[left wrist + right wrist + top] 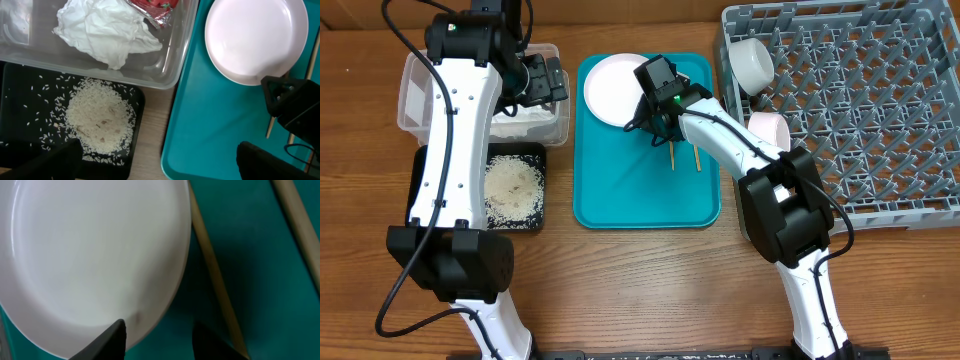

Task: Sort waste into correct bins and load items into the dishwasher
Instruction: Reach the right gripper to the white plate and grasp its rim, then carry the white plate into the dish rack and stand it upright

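A white plate [615,88] [255,37] [90,255] lies at the back of the teal serving tray [640,190], with two wooden chopsticks [672,158] [215,275] beside it on the right. My right gripper [655,118] [159,335] is low at the plate's right rim. One finger is over the plate and the other over the tray, with a gap still between them. My left gripper [542,82] [157,165] hangs wide open and holds nothing. The clear tub [420,85] holds a crumpled napkin [107,32] and a red wrapper [155,7]. Rice scraps [512,187] [100,117] lie in the black tray [425,170].
The grey dish rack [860,110] fills the right side. A white bowl [752,62] sits in its far-left corner and a pale pink dish [768,128] at its left edge. The tub and the black tray stand left of the teal tray.
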